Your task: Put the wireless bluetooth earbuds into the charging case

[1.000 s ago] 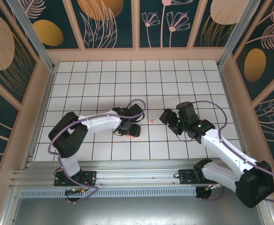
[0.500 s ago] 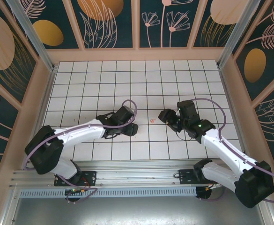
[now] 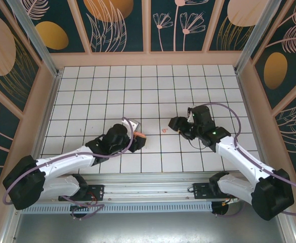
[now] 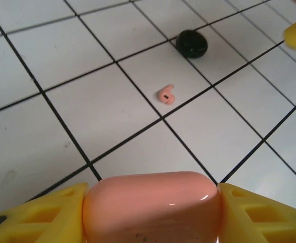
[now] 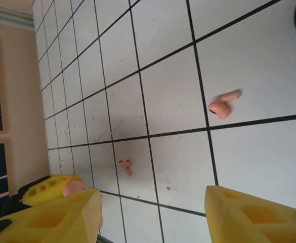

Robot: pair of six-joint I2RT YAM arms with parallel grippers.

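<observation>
**Top external view.** The table (image 3: 92, 86) is walled on its left, far and right edges, and its far half is open tile. The left gripper (image 3: 139, 136) and the right gripper (image 3: 175, 123) sit near the middle of the near half. A pink earbud (image 3: 164, 130) lies between them, touching neither.

**Left wrist view.** The left gripper (image 4: 153, 215) is clamped on the pink charging case (image 4: 153, 202), whose long axis spans finger to finger. The pink earbud (image 4: 166, 94) lies alone inside one tile. A black rounded object (image 4: 192, 43) lies beyond it.

**Right wrist view.** The right gripper (image 5: 153, 217) has its fingers apart with bare tile between them. The nearer pink earbud (image 5: 223, 105) lies flat, its stem pointing up-right in frame. The farther pink earbud (image 5: 125, 164) lies close to the pink charging case (image 5: 74, 186).
</observation>
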